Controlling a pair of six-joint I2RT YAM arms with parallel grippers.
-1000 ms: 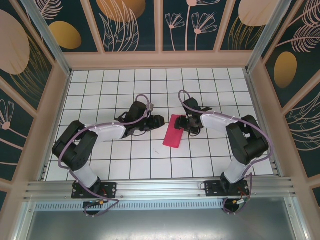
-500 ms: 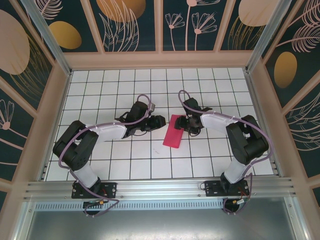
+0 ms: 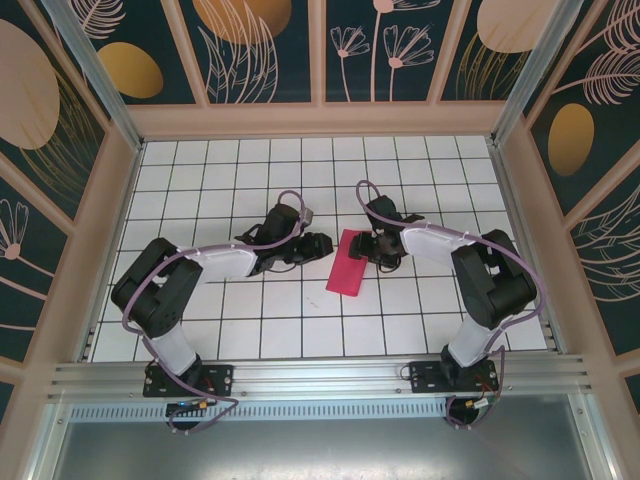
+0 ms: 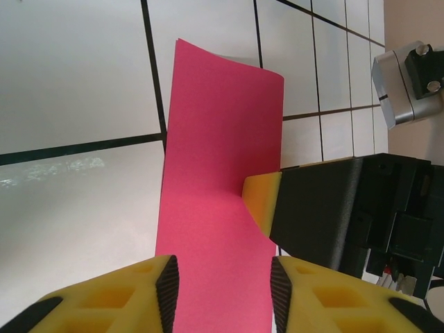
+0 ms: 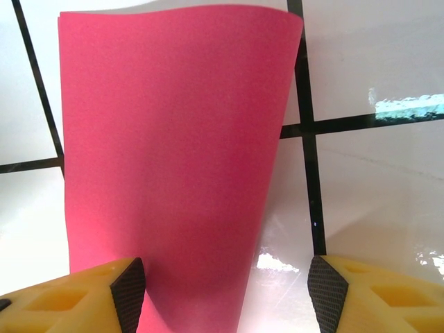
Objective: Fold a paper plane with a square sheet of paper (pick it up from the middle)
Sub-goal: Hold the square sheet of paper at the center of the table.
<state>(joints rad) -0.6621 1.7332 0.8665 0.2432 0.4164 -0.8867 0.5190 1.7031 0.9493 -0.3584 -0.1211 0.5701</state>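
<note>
Two grippers flank the far end of the pink paper (image 3: 349,263) on the tiled table (image 3: 300,320). The left gripper (image 3: 318,243) is just beside the paper's left edge and the right gripper (image 3: 372,245) is at its right edge. Both have their jaws apart and grip nothing. In the left wrist view the paper runs forward from between the yellow fingers (image 4: 156,295), and the right gripper's fingertip (image 4: 262,200) sits against its right edge. In the right wrist view the paper lies ahead, closer to the left finger (image 5: 104,295), with its far edge slightly wavy.
</note>
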